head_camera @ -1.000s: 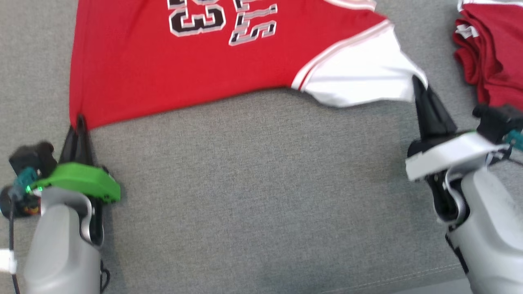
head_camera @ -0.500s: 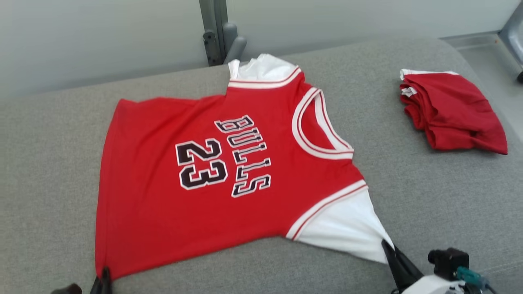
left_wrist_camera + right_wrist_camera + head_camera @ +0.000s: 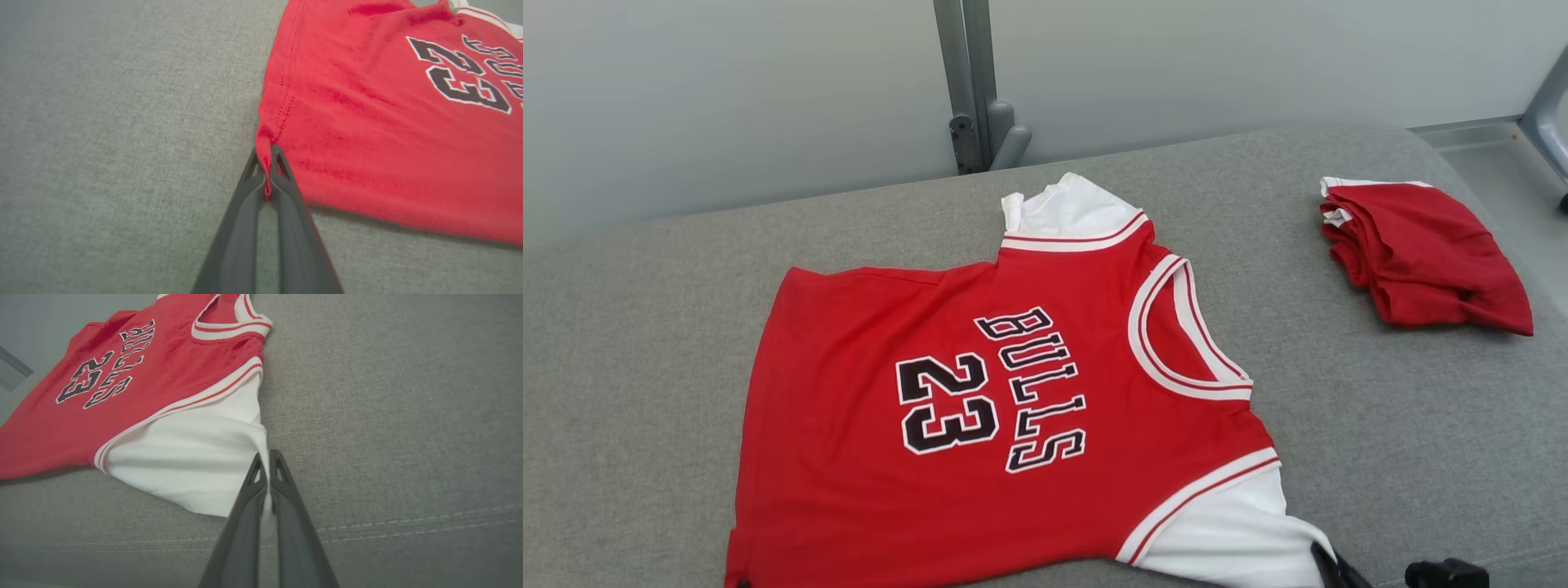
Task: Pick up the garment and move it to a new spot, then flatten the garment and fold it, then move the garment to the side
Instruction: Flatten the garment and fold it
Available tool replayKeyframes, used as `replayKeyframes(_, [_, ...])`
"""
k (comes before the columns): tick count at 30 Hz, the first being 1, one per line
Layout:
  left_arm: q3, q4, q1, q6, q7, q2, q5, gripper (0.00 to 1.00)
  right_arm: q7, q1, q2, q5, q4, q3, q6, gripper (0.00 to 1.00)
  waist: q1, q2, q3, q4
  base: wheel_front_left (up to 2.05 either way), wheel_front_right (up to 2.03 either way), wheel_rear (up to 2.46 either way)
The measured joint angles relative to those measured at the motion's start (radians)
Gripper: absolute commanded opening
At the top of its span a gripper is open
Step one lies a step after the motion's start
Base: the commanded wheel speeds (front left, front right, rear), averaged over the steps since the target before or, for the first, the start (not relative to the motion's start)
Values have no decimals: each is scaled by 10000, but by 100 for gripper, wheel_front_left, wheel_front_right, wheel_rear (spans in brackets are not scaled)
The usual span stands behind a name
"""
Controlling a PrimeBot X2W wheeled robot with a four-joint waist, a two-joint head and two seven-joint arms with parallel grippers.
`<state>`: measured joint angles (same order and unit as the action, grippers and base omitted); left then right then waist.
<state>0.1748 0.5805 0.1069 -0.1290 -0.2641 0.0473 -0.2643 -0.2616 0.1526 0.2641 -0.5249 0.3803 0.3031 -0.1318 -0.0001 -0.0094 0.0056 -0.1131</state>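
left gripper [image 3: 267, 154]: fingers pressed together, pinching the red hem corner [image 3: 265, 139] of the jersey [image 3: 980, 425].
jersey: front up, "BULLS 23" showing, spread on the grey cushion [image 3: 629, 343]. Its near edge is at the bottom of the head view. Faint ripples by the hem; far white sleeve [image 3: 1066, 208] crumpled.
right gripper [image 3: 267, 455]: fingers closed on the edge of the near white sleeve [image 3: 196, 457].
step (judged): flattening, both near corners held.
method: draw the two grippers apart and toward the robot evenly, low over the cushion. Equal tension, or the body skews. Both pinches are thin and may slip, so no jerks. Let go only once the cloth lies flat.
far right: folded red garment [image 3: 1429, 261], well apart from the jersey. Leave alone.
count: grippers 2; spread jerseys 1; folded garments 1; white sleeves 2; metal post [image 3: 976, 98] 1.
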Motion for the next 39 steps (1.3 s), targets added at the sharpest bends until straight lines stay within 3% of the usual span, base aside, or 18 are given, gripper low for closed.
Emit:
replayKeyframes(3, [-127,-610,-124,0,0,2,-65,0,0,-255,-33,-54,-464,-238,2,0,0,0,136,32,0,0,0])
replayKeyframes(10, [-602,-1927,-1761,0,0,2,-12,0,-2,-2500,6,290,-1058,-623,2,0,0,0,870,174,0,0,0])
replayKeyframes(23, [-602,-209,-4823,102,2,10,725,0,-8,-6505,-182,788,1296,-261,4,0,0,0,2533,599,0,0,0])
replayKeyframes(36, [-550,201,-5828,320,2,8,895,2,-10,-8031,-447,1252,2767,-489,4,0,1,0,3783,803,0,0,0])
replayKeyframes(37, [-548,155,-5866,332,2,6,895,39,-10,-8073,-497,1258,2786,-560,6,36,1,0,3813,806,0,0,0])
replayKeyframes(38, [-537,84,-5896,339,2,6,892,99,-10,-8122,-535,1285,2803,-612,6,100,1,0,3829,808,0,0,0])
replayKeyframes(39, [-527,0,-5906,382,2,6,890,100,-10,-8142,-589,1317,2750,-717,6,100,2,0,3829,804,0,0,0])
